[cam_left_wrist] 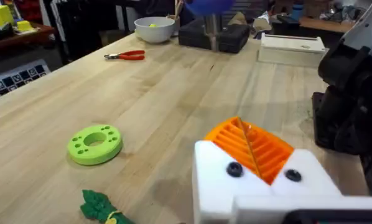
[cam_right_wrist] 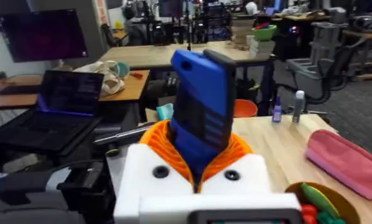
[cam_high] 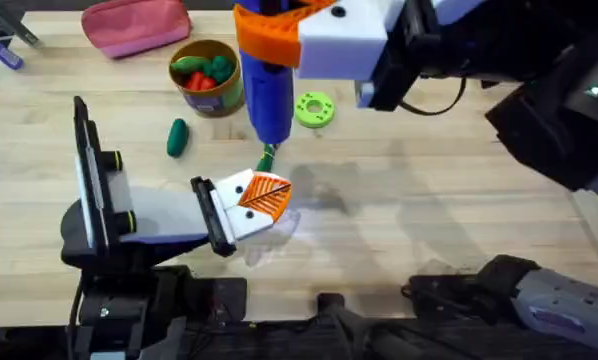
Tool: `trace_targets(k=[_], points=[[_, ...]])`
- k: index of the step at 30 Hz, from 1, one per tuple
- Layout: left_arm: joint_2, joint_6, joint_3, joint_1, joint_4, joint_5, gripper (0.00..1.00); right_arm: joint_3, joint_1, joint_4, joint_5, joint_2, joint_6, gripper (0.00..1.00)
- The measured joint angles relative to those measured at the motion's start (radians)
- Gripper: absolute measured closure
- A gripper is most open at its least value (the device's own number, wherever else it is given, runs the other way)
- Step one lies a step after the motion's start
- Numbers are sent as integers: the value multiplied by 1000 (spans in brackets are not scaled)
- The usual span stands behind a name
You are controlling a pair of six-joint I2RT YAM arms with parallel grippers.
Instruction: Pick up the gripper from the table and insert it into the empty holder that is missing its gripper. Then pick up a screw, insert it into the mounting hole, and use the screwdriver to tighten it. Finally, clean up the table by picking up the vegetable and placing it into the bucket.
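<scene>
My right gripper (cam_high: 269, 35) reaches across the back of the table and is shut on the blue screwdriver (cam_high: 268, 95), also (cam_right_wrist: 201, 118), held upright with its tip down. Below that tip lies a small green leafy piece (cam_high: 267, 158), also (cam_left_wrist: 102, 208). My left gripper (cam_high: 262, 197), with white fingers (cam_left_wrist: 310, 177) and orange ribbed pads (cam_left_wrist: 251, 146), rests shut just in front of it; nothing shows between the pads. A green vegetable (cam_high: 177, 137) lies on the table left of the screwdriver. The bucket (cam_high: 207, 75) behind it holds toy vegetables. The loose gripper piece, holder and screw are out of view.
A green ring with holes (cam_high: 314, 108), also (cam_left_wrist: 94, 144), lies right of the screwdriver. A pink pouch (cam_high: 139, 25) sits at the back left. Red pliers (cam_left_wrist: 127, 56) and a white bowl (cam_left_wrist: 153, 28) are farther off. A tall black frame (cam_high: 87, 170) stands at the left.
</scene>
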Motion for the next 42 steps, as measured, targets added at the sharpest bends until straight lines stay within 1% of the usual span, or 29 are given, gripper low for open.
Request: trace_targets(k=[13,16,20,26,32,42], points=[[0,0,0,0,0,0,987,0,4,15,-57,0,2,992],[0,0,0,0,0,0,987,0,23,36,-59,2,-5,992],[0,0,0,0,0,0,987,0,74,46,-63,3,-46,992],[0,0,0,0,0,0,987,0,127,53,-64,28,-110,992],[0,0,0,0,0,0,987,-1,159,58,-63,49,-157,992],[0,0,0,0,0,0,987,-1,187,71,-61,49,-170,992]])
